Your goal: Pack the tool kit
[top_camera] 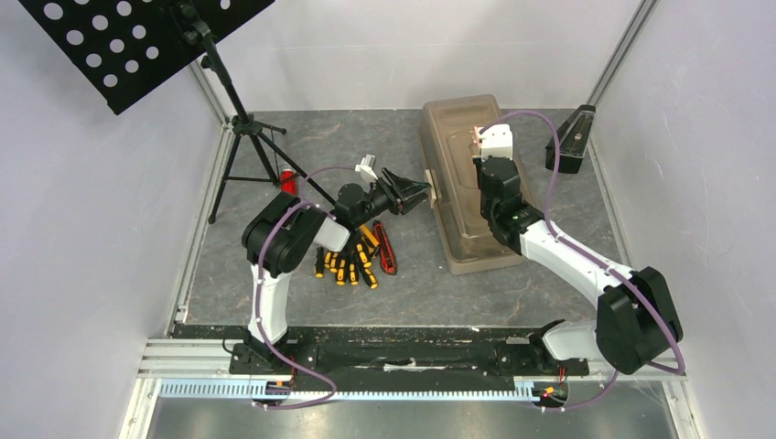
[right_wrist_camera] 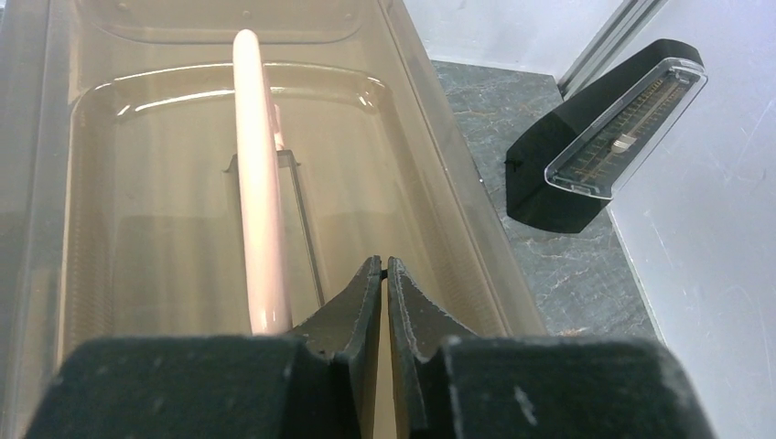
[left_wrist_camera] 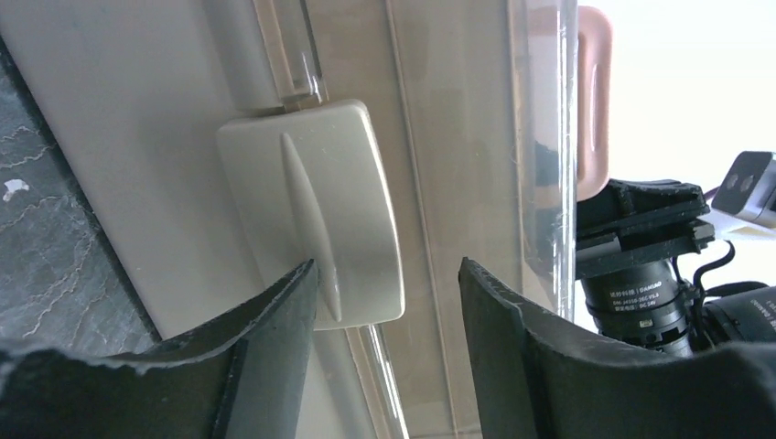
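left arm: stretched low to the right across the table (top_camera: 229, 274), wrist turned towards the long left side of the toolbox (top_camera: 448, 219).
left pincer (left_wrist_camera: 389, 274): jaws well apart with nothing gripped; the pale latch (left_wrist_camera: 320, 201) on the toolbox wall sits just ahead of the gap, close to one fingertip. whether they touch cannot be told.
right arm: reaches in from the near right corner, elbow bent, wrist over the toolbox lid.
right pincer (right_wrist_camera: 384, 265): fingers pressed together, nothing between them, pointing along the lid just beside the pale handle (right_wrist_camera: 256, 183).
toolbox: lies at the middle right of the table, lid down; its contents cannot be made out through the tinted plastic.
screwdrivers (top_camera: 343, 265): yellow-and-black, in a loose heap on the table under the left arm, outside the toolbox.
red utility knife (top_camera: 386, 249): on the table just right of that heap.
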